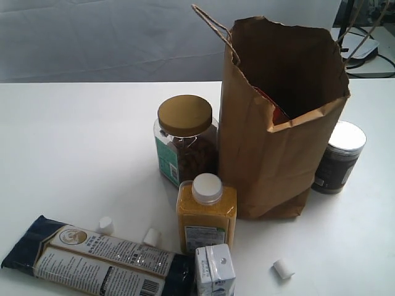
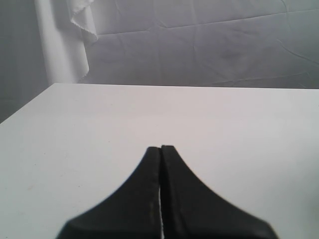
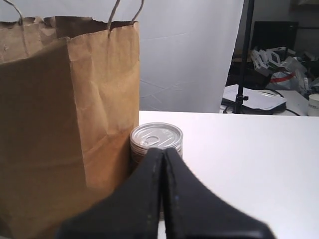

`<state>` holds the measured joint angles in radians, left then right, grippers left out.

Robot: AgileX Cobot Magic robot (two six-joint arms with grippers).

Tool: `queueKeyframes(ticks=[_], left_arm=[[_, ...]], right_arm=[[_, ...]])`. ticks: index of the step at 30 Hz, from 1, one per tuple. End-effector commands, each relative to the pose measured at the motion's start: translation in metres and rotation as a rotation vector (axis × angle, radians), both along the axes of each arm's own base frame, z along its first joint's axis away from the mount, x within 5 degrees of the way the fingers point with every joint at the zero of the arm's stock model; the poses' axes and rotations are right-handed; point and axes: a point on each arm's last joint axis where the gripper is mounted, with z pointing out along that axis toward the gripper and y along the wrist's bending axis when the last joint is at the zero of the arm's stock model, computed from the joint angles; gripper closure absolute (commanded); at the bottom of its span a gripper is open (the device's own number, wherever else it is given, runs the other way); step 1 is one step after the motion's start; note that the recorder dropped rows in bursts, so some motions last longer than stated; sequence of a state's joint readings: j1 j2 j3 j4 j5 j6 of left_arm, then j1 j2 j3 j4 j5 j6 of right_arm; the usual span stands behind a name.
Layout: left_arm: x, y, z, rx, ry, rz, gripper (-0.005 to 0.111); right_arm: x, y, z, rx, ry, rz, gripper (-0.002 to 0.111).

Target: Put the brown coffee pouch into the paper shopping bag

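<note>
The tan paper shopping bag point(image 1: 271, 154) stands upright and open at mid-table, its cord handles up. Inside its mouth, against the near wall, a sliver of orange-red label point(image 1: 279, 113) shows: the brown coffee pouch, mostly hidden by the bag's wall. Neither gripper appears in the exterior view. My left gripper point(image 2: 160, 148) is shut and empty over bare white table. My right gripper point(image 3: 164, 149) is shut and empty too, high beside the bag point(image 3: 65, 124) and pointing at a silver-lidded can point(image 3: 156, 135).
The dark can point(image 1: 338, 157) stands right of the bag. Left of it is a gold-lidded jar point(image 1: 185, 142). In front are a yellow bottle point(image 1: 206, 213), a small carton point(image 1: 215, 271), a long dark-blue packet point(image 1: 92, 259) and small white cylinders point(image 1: 282, 269).
</note>
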<state>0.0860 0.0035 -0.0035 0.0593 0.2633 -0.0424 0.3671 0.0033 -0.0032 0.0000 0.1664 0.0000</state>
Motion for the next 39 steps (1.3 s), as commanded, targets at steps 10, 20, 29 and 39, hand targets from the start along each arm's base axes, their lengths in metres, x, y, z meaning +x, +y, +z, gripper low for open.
queueKeyframes(ticks=[10, 20, 29, 39], left_arm=[[-0.0001, 0.0003, -0.0006, 0.002, -0.004, 0.004, 0.107], [-0.0001, 0.0003, -0.0006, 0.002, -0.004, 0.004, 0.107], [-0.0001, 0.0003, -0.0006, 0.002, -0.004, 0.004, 0.107], [-0.0001, 0.0003, -0.0006, 0.002, -0.004, 0.004, 0.107]], right_arm=[[-0.0002, 0.0002, -0.0004, 0.051, 0.013, -0.005, 0.108], [-0.0002, 0.0002, -0.0004, 0.051, 0.013, -0.005, 0.108], [-0.0002, 0.0002, -0.0004, 0.051, 0.013, -0.005, 0.108], [0.0000, -0.0003, -0.0004, 0.051, 0.013, -0.014, 0.108]])
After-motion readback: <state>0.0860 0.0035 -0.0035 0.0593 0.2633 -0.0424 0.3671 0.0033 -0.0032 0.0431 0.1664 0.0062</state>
